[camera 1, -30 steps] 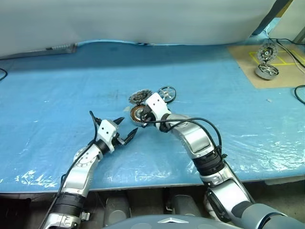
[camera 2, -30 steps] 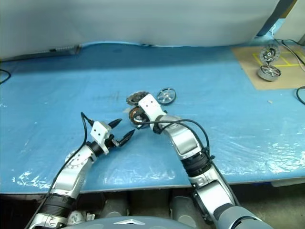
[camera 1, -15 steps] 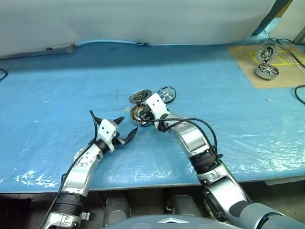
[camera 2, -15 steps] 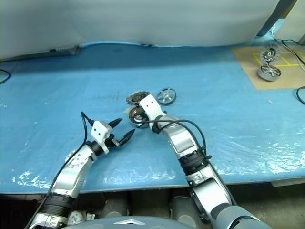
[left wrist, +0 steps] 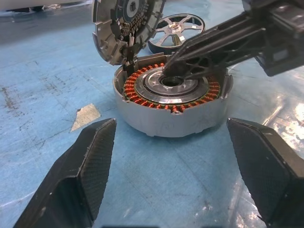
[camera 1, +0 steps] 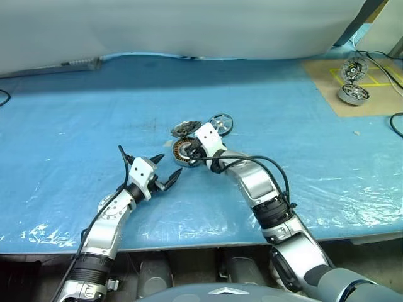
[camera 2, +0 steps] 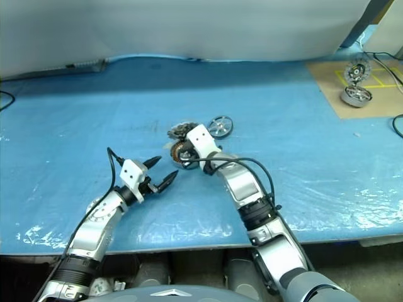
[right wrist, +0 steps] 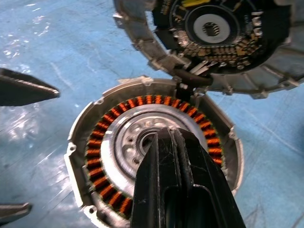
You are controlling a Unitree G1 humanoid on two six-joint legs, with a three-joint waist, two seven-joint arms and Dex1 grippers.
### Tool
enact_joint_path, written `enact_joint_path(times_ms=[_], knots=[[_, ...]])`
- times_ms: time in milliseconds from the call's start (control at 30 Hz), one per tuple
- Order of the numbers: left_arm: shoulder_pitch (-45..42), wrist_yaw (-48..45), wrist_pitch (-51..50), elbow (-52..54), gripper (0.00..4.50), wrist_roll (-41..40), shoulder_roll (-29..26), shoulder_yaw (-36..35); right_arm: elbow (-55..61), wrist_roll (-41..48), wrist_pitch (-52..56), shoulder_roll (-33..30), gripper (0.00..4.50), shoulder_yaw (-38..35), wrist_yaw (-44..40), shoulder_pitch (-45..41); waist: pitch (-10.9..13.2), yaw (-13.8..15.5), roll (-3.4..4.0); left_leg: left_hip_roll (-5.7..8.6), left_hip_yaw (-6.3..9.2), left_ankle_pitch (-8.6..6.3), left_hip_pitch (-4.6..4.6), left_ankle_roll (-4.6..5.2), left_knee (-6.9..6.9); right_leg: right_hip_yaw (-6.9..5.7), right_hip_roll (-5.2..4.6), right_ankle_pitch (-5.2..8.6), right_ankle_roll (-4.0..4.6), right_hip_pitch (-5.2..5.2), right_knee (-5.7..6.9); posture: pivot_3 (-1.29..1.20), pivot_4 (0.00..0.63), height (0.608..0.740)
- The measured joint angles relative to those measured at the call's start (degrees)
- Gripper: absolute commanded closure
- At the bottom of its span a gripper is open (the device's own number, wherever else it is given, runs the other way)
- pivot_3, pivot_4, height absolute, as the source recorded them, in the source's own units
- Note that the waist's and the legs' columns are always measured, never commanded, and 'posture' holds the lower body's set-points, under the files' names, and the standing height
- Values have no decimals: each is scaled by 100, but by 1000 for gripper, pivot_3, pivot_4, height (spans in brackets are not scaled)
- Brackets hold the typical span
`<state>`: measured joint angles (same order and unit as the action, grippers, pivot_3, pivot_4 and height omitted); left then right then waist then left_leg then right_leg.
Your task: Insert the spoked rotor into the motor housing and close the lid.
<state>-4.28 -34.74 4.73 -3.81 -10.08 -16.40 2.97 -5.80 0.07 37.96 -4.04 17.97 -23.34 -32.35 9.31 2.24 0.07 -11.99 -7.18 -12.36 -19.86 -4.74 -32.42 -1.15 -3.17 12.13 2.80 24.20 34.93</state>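
The motor housing lies open on the blue sheet, its copper-orange windings ringing a silver centre. Its lid stands tilted up from the far rim, dark inner face showing. The spoked rotor rests tilted just behind and to the right of the housing. My right gripper is shut, empty, with its tip over the housing's central hub; I cannot tell whether it touches it. My left gripper hovers open and empty a short way in front and to the left of the housing, pointing at it.
A brown board at the table's far right carries two more motor parts. A small scrap of tape lies beside the housing. The table's front edge runs close below both arms. Cables trail at the right edge.
My right forearm has shifted slightly while its gripper tip stays at the housing's centre. The left arm, housing, lid and rotor have not moved.
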Motion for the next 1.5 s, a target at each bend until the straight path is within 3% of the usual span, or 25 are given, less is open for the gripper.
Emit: enact_joint_path(times_ms=[333, 533, 633, 867, 1500], knots=[[-1, 4, -6, -2, 522, 1, 7, 1, 247, 23, 115, -120, 4467, -149, -17, 71, 1, 7, 0, 0, 0, 0, -3, 0, -1, 0, 0, 0, 0, 1, -1, 0, 150, 740], [-13, 5, -27, -2, 522, 2, 9, 1, 1325, 228, 1004, -1036, 4467, -474, -427, -185, 1, 29, -1, 2, 1, 0, -2, 0, 1, 0, 0, -1, -2, 0, -6, 0, 150, 740], [-24, 1, -27, -3, 522, 2, 11, 2, 1393, 232, 1523, -1566, 3879, -716, -506, -388, 1, 29, -1, 2, 1, 0, -1, 0, 1, 0, 1, -1, -1, -1, -4, 0, 150, 740], [-127, -6, -28, -25, 522, 2, 37, 38, 439, 39, 1269, -1607, 1560, -789, -232, -706, 1, -4, 0, 2, 0, 0, 1, 0, -3, 2, 0, -1, 1, 0, 1, 0, 150, 740], [-164, 6, -20, -106, 522, 6, 41, 67, -3494, -458, -1314, -959, 1560, -639, -21, -2262, 1, 8, 1, 0, -1, 0, -12, 3, -11, -1, -1, 0, 6, 7, 7, 0, 150, 740]])
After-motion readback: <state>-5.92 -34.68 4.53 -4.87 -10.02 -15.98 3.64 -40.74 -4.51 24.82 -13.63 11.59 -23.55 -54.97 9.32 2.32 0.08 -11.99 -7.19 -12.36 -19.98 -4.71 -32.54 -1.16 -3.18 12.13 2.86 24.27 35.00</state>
